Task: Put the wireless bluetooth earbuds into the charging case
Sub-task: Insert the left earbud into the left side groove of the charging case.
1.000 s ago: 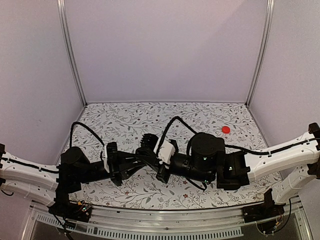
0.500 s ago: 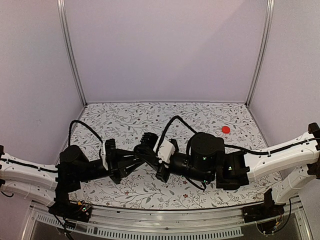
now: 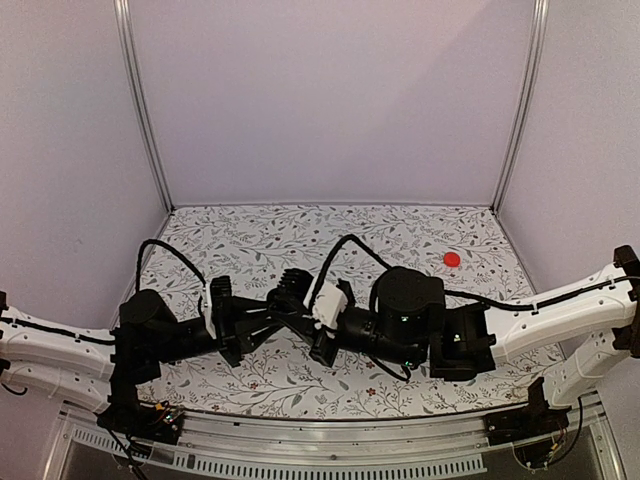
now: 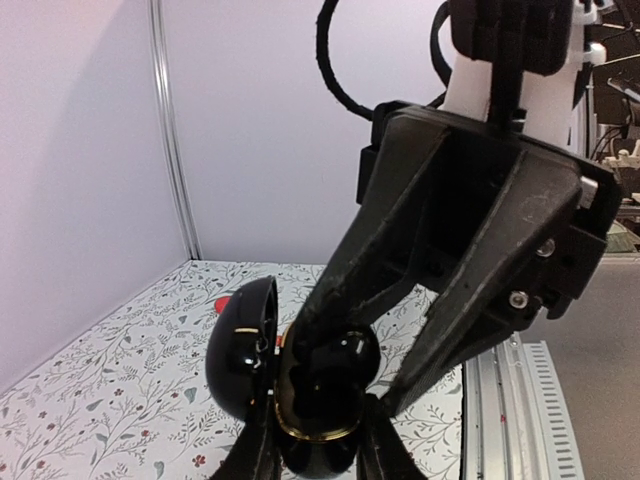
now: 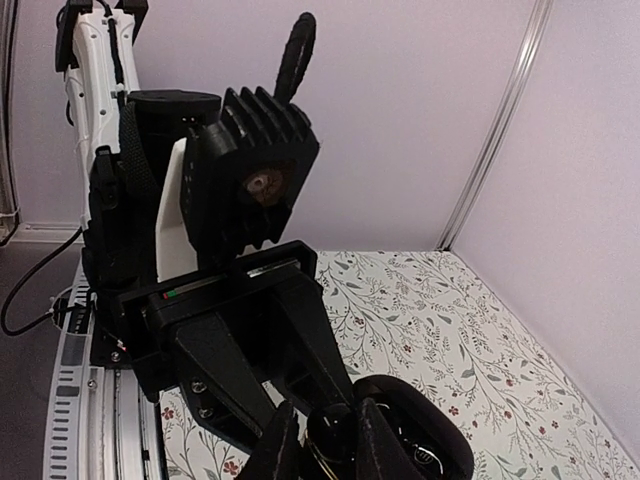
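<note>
My left gripper (image 4: 318,445) is shut on the black charging case (image 4: 318,425), held upright above the table's middle. The case's lid (image 4: 240,345) stands open to the left. My right gripper (image 5: 325,428) reaches in from the opposite side, shut on a glossy black earbud (image 4: 348,355). The bud sits at the case's gold-rimmed mouth. In the right wrist view the bud (image 5: 335,435) shows between the fingertips, with the open case (image 5: 425,440) beside it. From above, both grippers meet at the case (image 3: 292,318). A small red disc (image 3: 452,259) lies on the table at the back right.
The floral table mat (image 3: 250,240) is walled in by pale panels at the back and sides. A metal rail (image 3: 330,440) runs along the near edge. The right arm's black cable (image 3: 350,245) loops over the middle.
The left arm drew back slightly to the left, and the right arm followed it leftward. The two grippers stay together at the case.
</note>
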Controlling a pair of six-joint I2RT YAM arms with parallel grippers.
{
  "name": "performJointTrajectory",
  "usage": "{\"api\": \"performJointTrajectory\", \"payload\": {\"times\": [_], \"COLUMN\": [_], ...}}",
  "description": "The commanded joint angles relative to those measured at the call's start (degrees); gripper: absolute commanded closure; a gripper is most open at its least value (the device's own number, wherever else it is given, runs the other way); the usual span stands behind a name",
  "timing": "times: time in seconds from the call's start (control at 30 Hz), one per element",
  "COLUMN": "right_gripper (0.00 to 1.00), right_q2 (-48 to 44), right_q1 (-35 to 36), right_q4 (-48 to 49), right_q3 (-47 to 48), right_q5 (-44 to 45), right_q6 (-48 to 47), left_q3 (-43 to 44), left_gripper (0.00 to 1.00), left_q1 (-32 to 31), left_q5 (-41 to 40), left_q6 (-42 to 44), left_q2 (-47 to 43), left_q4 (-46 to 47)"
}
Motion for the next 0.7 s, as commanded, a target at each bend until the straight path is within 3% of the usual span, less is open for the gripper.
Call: {"api": "performJointTrajectory", "payload": {"times": [0.0,0.3,0.67], "right_gripper": [0.79,0.65,0.62], "right_q2": [0.85,-0.20,-1.55], "right_q1": [0.14,-0.12,-0.31], "right_q4": [-2.02,-1.95,-1.51], "right_q3": [0.54,0.61,1.27], "right_q5": [1.11,1.46,1.91], "right_q6": [0.17,0.78,-0.04], "left_q3": [1.22,1.13,1.30], "left_gripper": [1.00,1.00,1.00], "left_q1": [0.78,0.84,0.98], "left_q5": [1.18,1.64,2.56], "left_q6": [0.31,-0.09,-0.27], "left_q2": [-0.75,-0.52,0.97], "left_q4": [2.51,2.40,2.80]}}
